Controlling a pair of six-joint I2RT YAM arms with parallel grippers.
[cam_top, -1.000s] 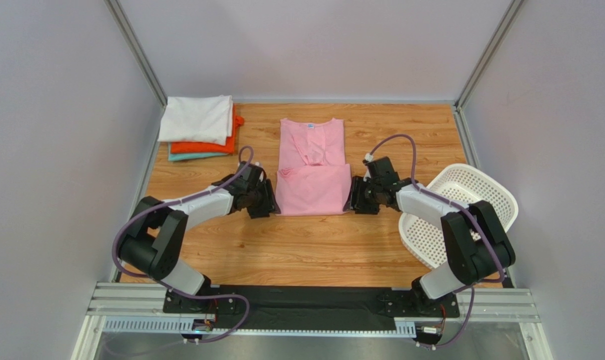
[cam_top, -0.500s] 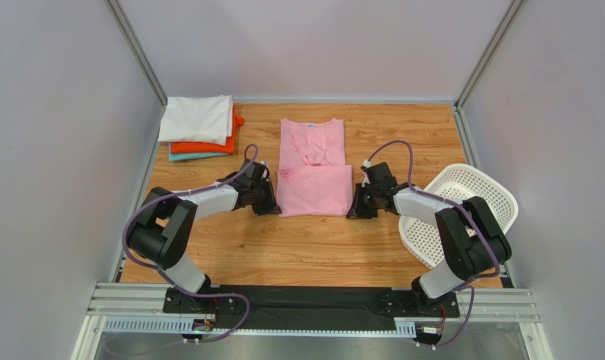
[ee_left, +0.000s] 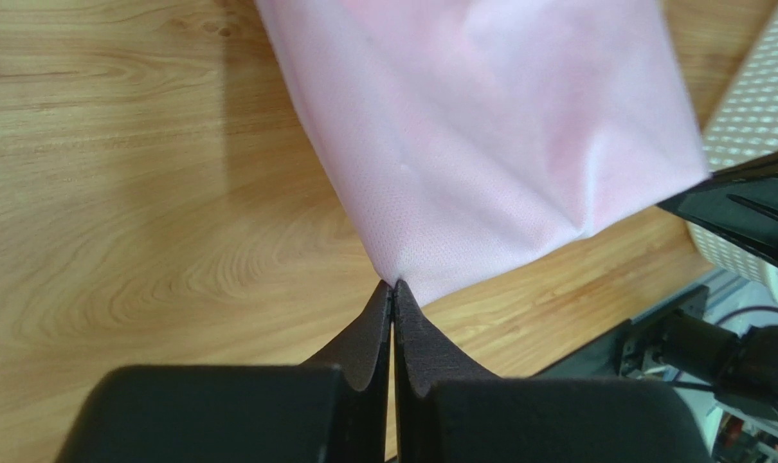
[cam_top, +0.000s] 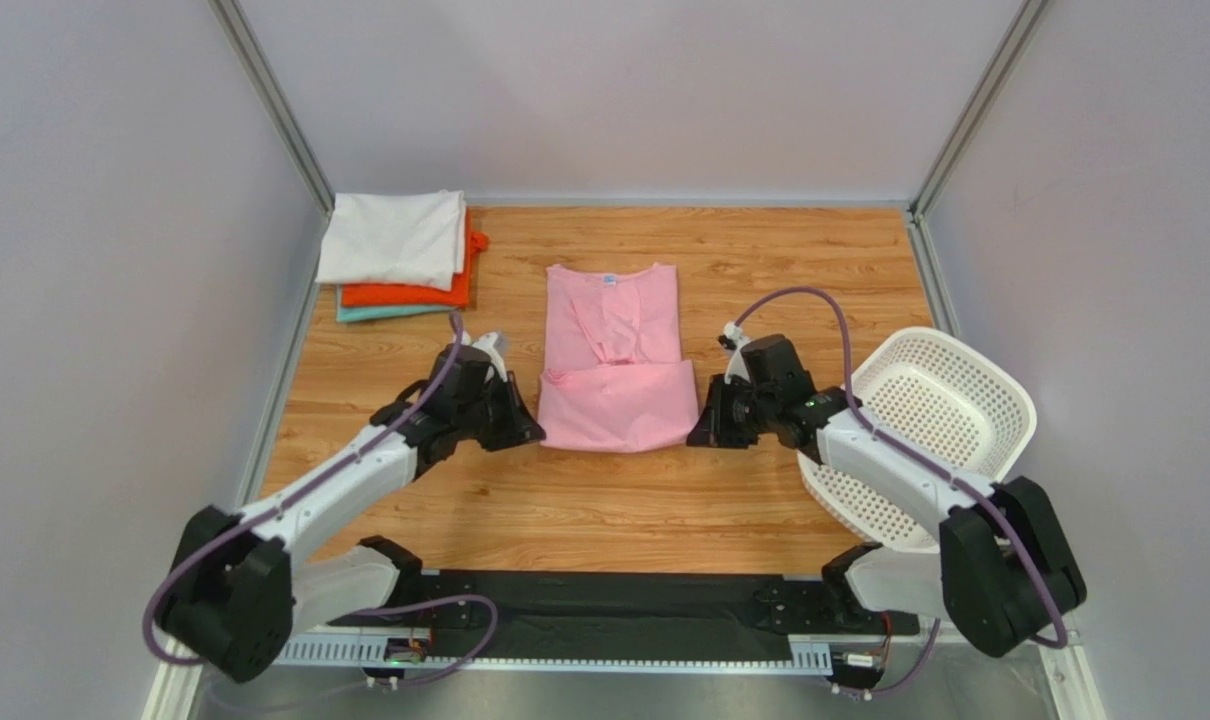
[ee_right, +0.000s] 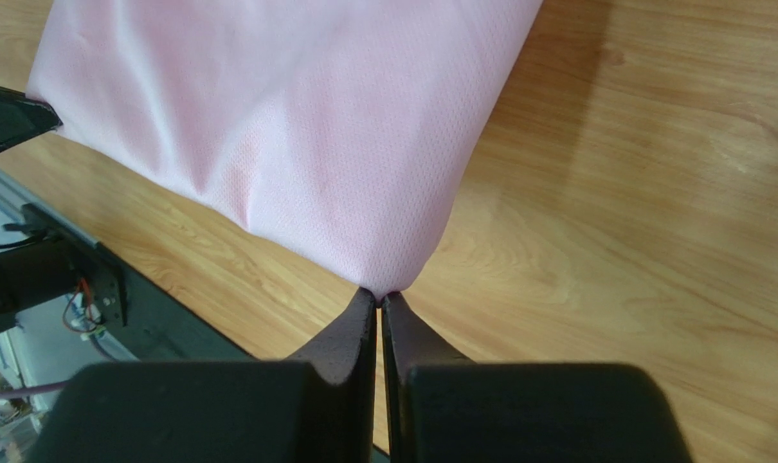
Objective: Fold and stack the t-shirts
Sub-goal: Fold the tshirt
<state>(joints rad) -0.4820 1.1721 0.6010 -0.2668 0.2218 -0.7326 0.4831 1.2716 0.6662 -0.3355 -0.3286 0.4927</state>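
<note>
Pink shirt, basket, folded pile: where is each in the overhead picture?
pink shirt [cam_top: 619, 408], top view, its folded lower half.
basket [cam_top: 927, 405], top view, its mesh wall.
pile [cam_top: 393, 237], top view, the white shirt on top.

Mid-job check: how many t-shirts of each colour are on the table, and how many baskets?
pink t-shirt: 1
white t-shirt: 1
orange-red t-shirt: 1
teal t-shirt: 1
white basket: 1
Total: 5 things, 4 of them t-shirts
</note>
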